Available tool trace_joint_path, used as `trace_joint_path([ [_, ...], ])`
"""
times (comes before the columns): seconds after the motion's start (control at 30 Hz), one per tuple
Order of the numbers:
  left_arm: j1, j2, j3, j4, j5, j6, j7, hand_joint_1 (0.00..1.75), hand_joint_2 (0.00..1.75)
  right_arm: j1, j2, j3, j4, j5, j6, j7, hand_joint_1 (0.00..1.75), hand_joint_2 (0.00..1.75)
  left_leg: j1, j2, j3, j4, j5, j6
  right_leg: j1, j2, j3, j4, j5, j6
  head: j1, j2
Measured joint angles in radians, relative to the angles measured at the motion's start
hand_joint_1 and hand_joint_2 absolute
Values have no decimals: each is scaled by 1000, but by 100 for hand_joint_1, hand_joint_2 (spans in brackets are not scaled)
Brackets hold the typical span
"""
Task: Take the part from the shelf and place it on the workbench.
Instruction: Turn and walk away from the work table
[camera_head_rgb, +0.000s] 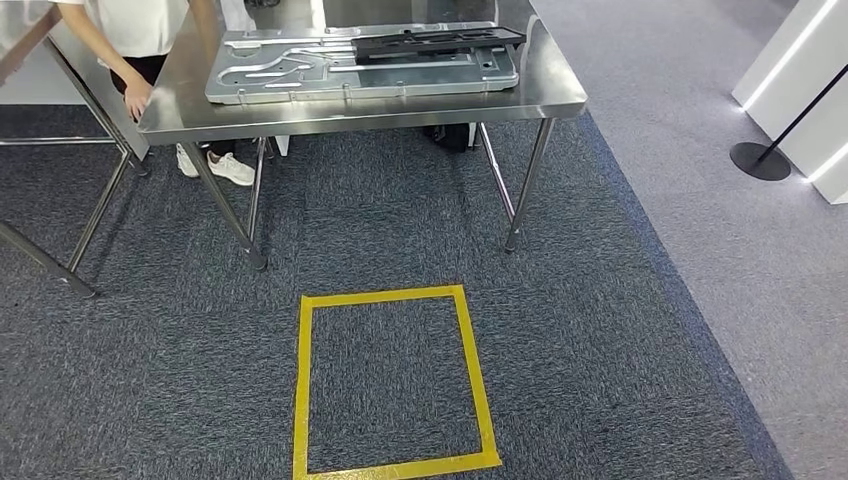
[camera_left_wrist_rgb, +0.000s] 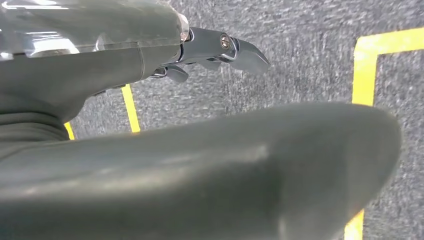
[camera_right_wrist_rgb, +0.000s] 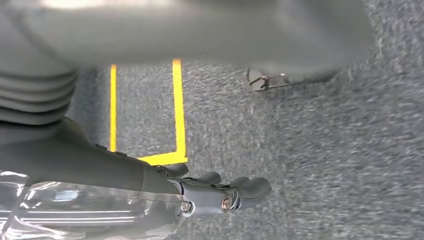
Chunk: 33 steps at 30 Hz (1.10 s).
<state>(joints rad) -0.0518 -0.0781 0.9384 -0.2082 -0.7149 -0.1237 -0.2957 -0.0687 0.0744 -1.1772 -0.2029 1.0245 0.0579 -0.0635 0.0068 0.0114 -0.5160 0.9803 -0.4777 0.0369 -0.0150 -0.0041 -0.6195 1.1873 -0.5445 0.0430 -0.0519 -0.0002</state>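
While both arms hung down toward the carpet (camera_head_rgb: 620, 330), the left hand (camera_left_wrist_rgb: 215, 50) held nothing, its dark fingers (camera_left_wrist_rgb: 250, 52) stretched out loosely over the grey pile beside a strip of yellow tape. The right hand (camera_right_wrist_rgb: 220, 192) was likewise empty, its fingers (camera_right_wrist_rgb: 252, 187) only slightly bent above the carpet near a taped corner. One yellow tape square (camera_head_rgb: 390, 385) marked the floor nearest the robot. Beyond it stood one steel table (camera_head_rgb: 560, 95) on slim legs, carrying a large silver-grey stamped metal part (camera_head_rgb: 300, 75) that lay flat and covered most of the top. A long black part (camera_head_rgb: 440, 42) rested on its far right side; whether it was a separate piece could not be told from the blur. No writing was readable on either. At the table's left edge a person (camera_head_rgb: 140, 30) in a white top and white shoes stood, one hand (camera_head_rgb: 135, 97) touching the table's corner. Far right, a black round-based post (camera_head_rgb: 762, 158) stood by a white wall.
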Motion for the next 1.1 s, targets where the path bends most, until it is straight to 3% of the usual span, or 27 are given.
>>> trace_joint_path([
  [0.03,-1,0,0,0,0,0,3,0,0,0,0,-2,0,0,-2,3,0,175,-2,0,-2,6,-2,-2,-2,1,38,-75,27,6,0,0],
  [0.1,-3,3,0,0,-2,-1,10,0,0,-1,1,-4,2,-1,-10,15,0,175,-9,-2,-10,21,-10,-6,-6,5,84,-173,57,1,0,0],
  [0.13,-4,5,1,0,-4,-1,14,0,44,-1,2,-6,3,-1,-14,23,0,175,-13,-2,-14,26,-12,-7,-6,7,89,-186,54,-4,0,0],
  [0.17,-4,6,1,0,-4,-1,18,0,87,-1,2,-7,3,-1,-18,31,0,131,-14,-3,-16,28,-13,-8,-4,9,87,-186,56,-15,0,0],
  [0.23,-4,6,3,0,0,0,22,0,175,0,2,-11,3,-1,-21,38,0,44,-13,-3,-16,26,-10,-13,0,8,85,-186,55,-18,0,0],
  [0.27,-5,6,4,0,2,0,23,0,175,0,2,-13,3,-1,-22,37,0,0,-11,-3,-16,25,-9,-15,2,8,85,-186,56,-20,0,0],
  [0.4,-5,6,10,0,2,13,24,0,175,-1,2,-19,3,-2,-18,24,0,175,-8,-3,-17,23,-6,-20,5,9,84,-185,57,-24,0,0],
  [0.67,5,7,-25,0,16,42,68,0,175,6,-2,23,1,-52,-35,31,0,175,-7,-3,-17,23,-5,-22,8,9,84,-184,58,-25,0,0],
  [0.8,18,9,-81,-3,68,50,86,0,0,19,-7,97,-8,-124,-36,34,0,0,-7,-3,-17,24,-5,-22,7,9,84,-184,58,-24,0,0],
  [1.1,50,19,-231,-28,194,66,126,0,0,53,-20,290,-36,-300,-43,38,0,0,-7,-3,-19,25,-5,-22,5,9,84,-185,59,-22,0,0],
])
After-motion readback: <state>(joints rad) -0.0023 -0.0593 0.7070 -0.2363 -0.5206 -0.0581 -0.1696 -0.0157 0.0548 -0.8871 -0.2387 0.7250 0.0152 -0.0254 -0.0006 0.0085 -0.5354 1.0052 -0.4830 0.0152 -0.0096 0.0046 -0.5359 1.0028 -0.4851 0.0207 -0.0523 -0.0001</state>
